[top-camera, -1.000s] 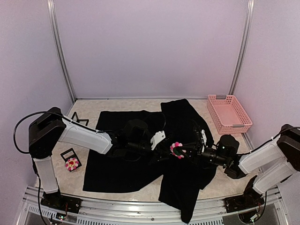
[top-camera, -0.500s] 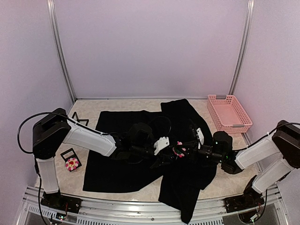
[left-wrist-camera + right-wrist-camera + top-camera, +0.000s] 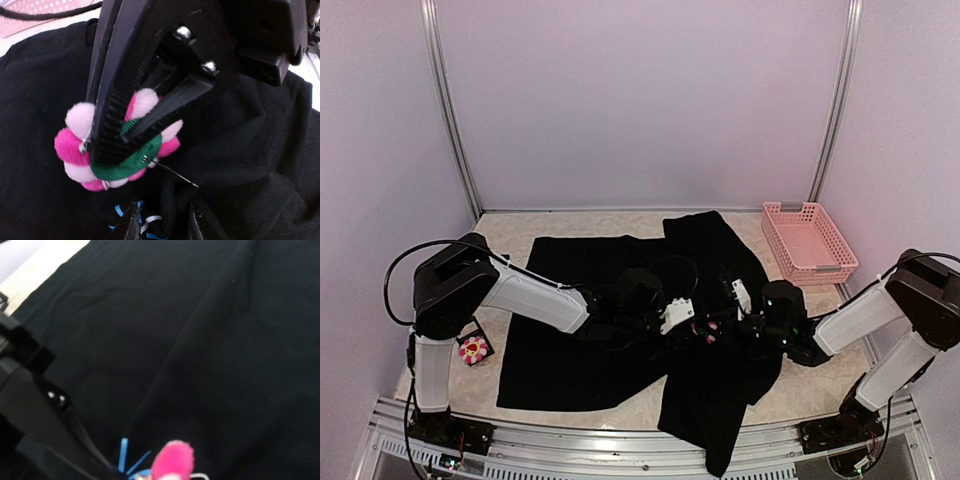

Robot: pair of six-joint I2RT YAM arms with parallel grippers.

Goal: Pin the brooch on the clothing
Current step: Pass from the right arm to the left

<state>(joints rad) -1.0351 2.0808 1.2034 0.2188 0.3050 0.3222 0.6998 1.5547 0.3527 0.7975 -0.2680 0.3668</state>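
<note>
Both arms have drawn closer together since a second ago, lowering the pink-and-white plush flower brooch (image 3: 80, 150) towards the black fabric T-shirt (image 3: 250, 165). The right gripper (image 3: 117, 145) clamps the brooch's green back, with the thin metal pin (image 3: 175, 176) jutting beside its fingertips. Just below, the left gripper (image 3: 162, 222) starts to close around a shirt fold.

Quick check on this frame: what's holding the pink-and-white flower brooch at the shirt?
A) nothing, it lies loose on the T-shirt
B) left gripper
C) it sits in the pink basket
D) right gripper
D: in the left wrist view the right gripper is clamped across the green back of the brooch, holding it over the black T-shirt.
</note>
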